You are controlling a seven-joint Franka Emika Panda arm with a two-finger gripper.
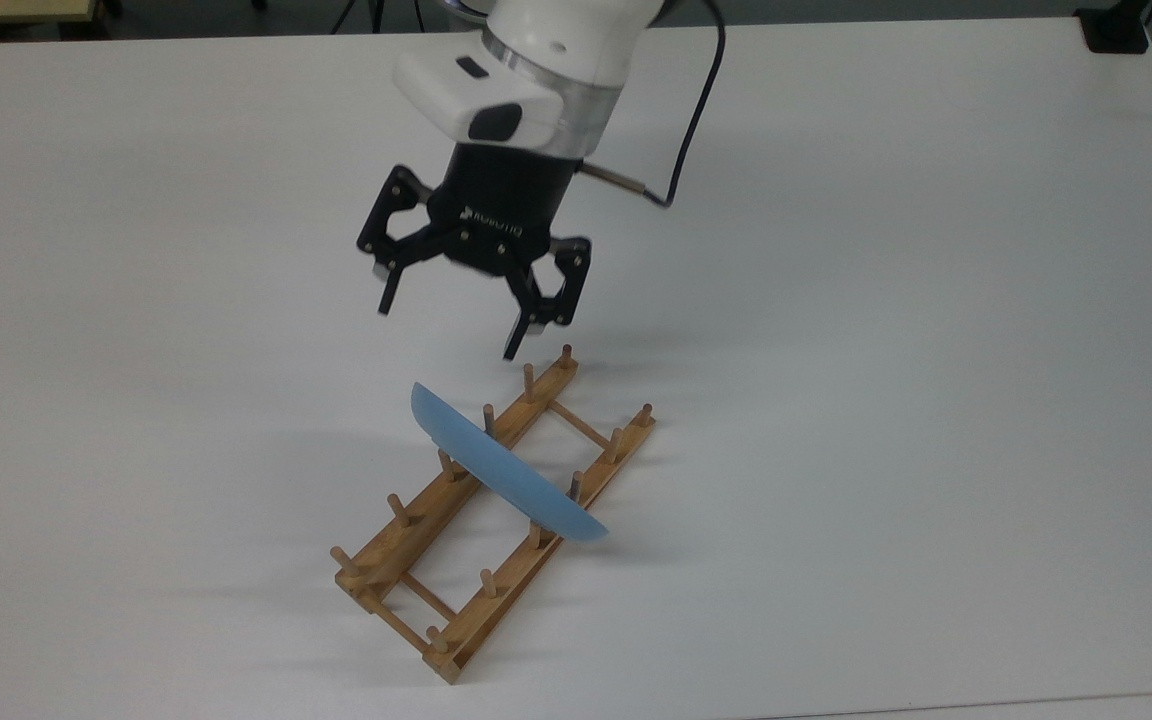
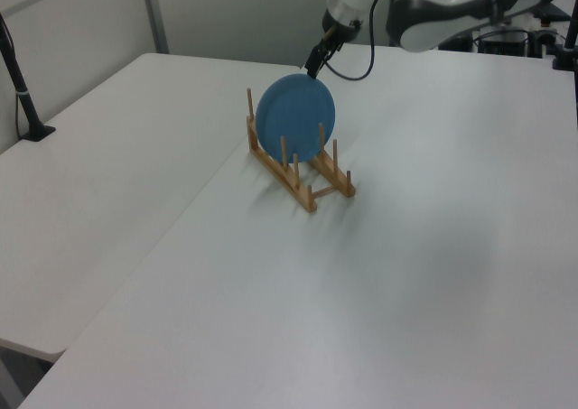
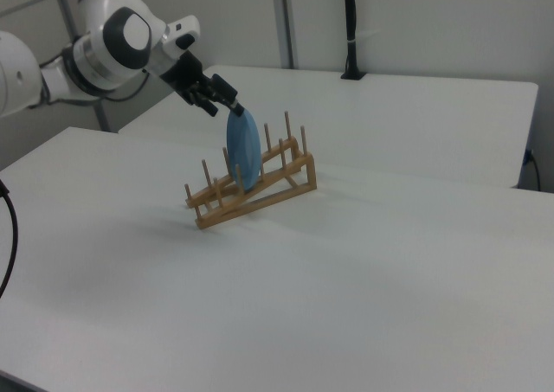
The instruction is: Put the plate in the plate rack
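The plate (image 1: 506, 470) stood on edge in the plate rack (image 1: 496, 520), slotted between pegs near the rack's middle, its face set across the two rails and leaning slightly. The rack's long axis ran diagonally in the top view, from lower left to upper right, on the white bench (image 1: 886, 350). My end effector (image 1: 451, 325) hung above the plate's upper rim, apart from it, fingers spread wide and holding nothing. A black cable (image 1: 686, 130) trailed from my wrist.
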